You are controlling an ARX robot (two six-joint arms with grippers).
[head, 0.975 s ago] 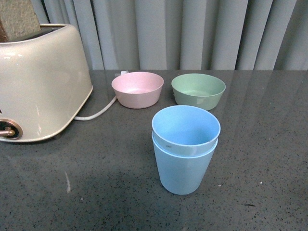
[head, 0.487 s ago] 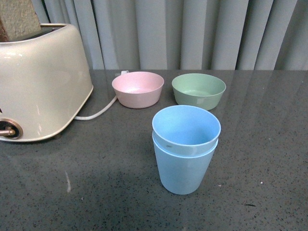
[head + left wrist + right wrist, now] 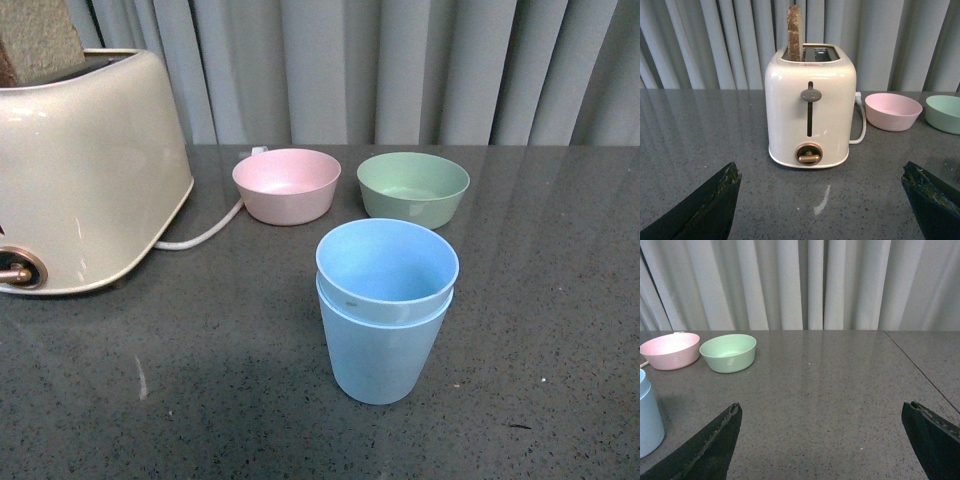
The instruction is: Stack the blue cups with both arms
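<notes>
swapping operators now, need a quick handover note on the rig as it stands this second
Left hand: open, empty, facing the cream toaster.
Right hand: open, empty, over bare tabletop, with the blue cups off to one side.
Blue cups: nested one inside the other, upright on the grey table, in front of the pink bowl and green bowl. The inner cup's rim sits slightly above the outer one's.
Done: the stack looks complete, neither hand touching it.
Left: seemingly nothing beyond checking that the inner cup is seated.

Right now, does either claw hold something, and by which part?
Nothing is held: left claw and right claw are open and empty; the stacked blue cups stand free.
</notes>
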